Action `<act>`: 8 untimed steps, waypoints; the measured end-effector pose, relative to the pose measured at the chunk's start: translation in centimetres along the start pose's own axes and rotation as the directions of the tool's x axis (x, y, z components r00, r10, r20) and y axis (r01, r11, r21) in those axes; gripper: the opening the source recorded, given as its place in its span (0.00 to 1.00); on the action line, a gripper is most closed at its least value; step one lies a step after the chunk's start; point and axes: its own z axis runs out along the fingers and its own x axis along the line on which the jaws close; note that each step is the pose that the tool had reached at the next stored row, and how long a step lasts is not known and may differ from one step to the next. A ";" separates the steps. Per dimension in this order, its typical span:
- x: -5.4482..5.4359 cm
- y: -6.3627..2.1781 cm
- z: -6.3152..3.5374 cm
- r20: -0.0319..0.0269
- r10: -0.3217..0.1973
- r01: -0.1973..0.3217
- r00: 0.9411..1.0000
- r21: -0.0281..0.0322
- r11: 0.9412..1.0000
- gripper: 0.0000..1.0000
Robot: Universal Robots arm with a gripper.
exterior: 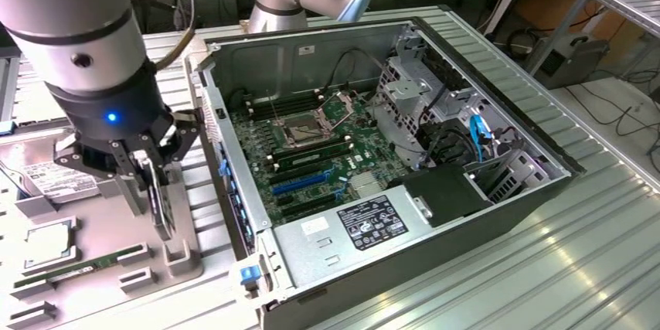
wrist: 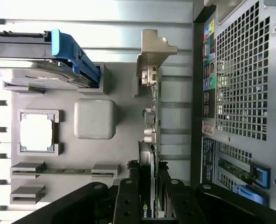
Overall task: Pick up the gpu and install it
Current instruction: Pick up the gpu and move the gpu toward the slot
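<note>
The gripper (exterior: 147, 191) hangs at nine o'clock in the exterior view, over the grey parts tray (exterior: 98, 226). Its black fingers (wrist: 127, 205) are mostly closed, one on each flat face of the gpu (wrist: 153, 135), and they look pressed onto it. The card stands on edge. Seen from the wrist, its long axis runs straight away from the fingers to the silver bracket (wrist: 152, 53) at the far end, so the grip sits near the end opposite the bracket. That axis lies parallel to the perforated rear wall of the computer case (wrist: 240, 79) just beside it. I cannot tell whether the card has left its tray holder. From the gripper, the open case and its motherboard (exterior: 341, 152) lie toward three o'clock, with the blue expansion slot (exterior: 302, 182) unoccupied.
</note>
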 end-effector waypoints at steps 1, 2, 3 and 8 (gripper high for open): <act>0.0 0.01 -0.46 0.000 0.000 0.000 1.000 0.000 1.000 0.26; -0.1 0.02 -0.92 0.000 0.000 0.000 1.000 0.000 1.000 0.26; -0.1 0.03 -1.36 0.000 0.000 0.000 1.000 0.000 1.000 0.26; -0.2 0.02 -3.62 0.000 0.000 0.000 1.000 -0.001 1.000 0.26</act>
